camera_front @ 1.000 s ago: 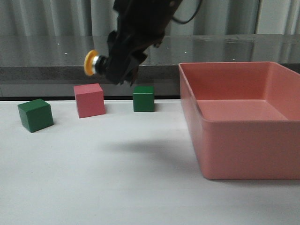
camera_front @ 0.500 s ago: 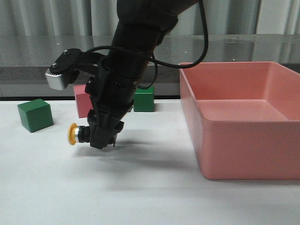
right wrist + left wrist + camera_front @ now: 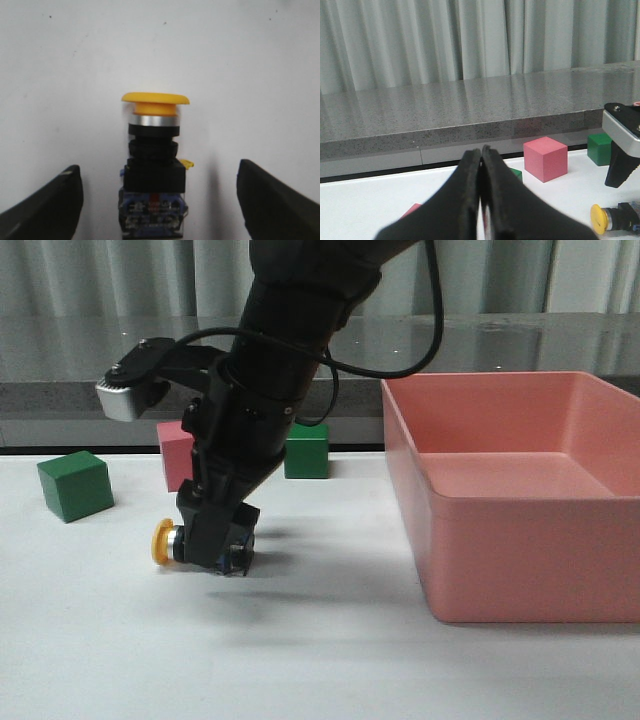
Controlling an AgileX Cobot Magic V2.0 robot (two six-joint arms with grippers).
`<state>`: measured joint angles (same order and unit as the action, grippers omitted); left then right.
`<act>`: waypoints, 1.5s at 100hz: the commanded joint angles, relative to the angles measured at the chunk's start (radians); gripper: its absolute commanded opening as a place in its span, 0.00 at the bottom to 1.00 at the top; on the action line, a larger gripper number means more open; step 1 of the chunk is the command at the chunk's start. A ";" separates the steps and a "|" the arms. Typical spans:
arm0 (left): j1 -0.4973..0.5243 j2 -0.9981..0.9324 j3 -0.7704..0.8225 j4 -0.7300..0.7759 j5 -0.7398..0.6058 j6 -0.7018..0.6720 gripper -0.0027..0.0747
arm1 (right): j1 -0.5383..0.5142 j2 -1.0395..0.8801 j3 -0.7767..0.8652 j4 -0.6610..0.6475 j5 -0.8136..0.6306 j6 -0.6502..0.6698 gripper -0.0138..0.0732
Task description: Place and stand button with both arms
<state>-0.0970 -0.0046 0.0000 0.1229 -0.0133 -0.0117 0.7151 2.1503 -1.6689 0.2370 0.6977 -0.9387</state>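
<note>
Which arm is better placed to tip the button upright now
Probably the right. The right gripper is open straddling the button, which lies on its side on the table. The left gripper is shut and sits farther back from it.

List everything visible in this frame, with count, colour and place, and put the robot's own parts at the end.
button: 1, yellow cap, black body, lying on its side on the table, cap pointing left.
green cubes: 2, one at far left, one behind the arm near the table's back edge.
pink cube: 1, between the green cubes, partly hidden by the arm.
bin: 1, pink, right side of the table.
table: 1, white.
counter: 1, grey stone, behind the table.
curtain: grey, background.
right tool: 1, black, open, fingers either side of the button.
left tool: 1, black, shut, empty.
</note>
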 commanded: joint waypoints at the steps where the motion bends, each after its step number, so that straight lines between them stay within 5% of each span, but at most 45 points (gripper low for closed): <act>1: 0.002 -0.027 0.045 0.000 -0.078 -0.012 0.01 | -0.004 -0.122 -0.034 0.010 0.009 0.056 0.82; 10: 0.002 -0.027 0.045 0.000 -0.078 -0.012 0.01 | -0.012 -0.198 -0.034 0.009 0.064 0.125 0.66; 30: 0.002 -0.027 0.045 0.000 -0.078 -0.012 0.01 | -0.096 -0.393 -0.034 0.009 0.205 0.297 0.07; 53: 0.002 -0.027 0.045 0.000 -0.078 -0.012 0.01 | -0.299 -0.639 0.101 0.009 0.165 0.409 0.09; 87: 0.002 -0.027 0.045 0.000 -0.078 -0.012 0.01 | -0.574 -1.130 0.679 0.009 -0.262 0.484 0.09; 120: 0.002 -0.027 0.045 0.000 -0.078 -0.012 0.01 | -0.616 -1.530 1.140 0.010 -0.447 0.484 0.09; 150: 0.002 -0.027 0.045 -0.058 -0.089 -0.039 0.01 | -0.616 -1.750 1.190 0.020 -0.459 0.490 0.09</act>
<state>-0.0970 -0.0046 0.0000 0.1200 -0.0133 -0.0165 0.1043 0.4251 -0.4560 0.2430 0.3173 -0.4525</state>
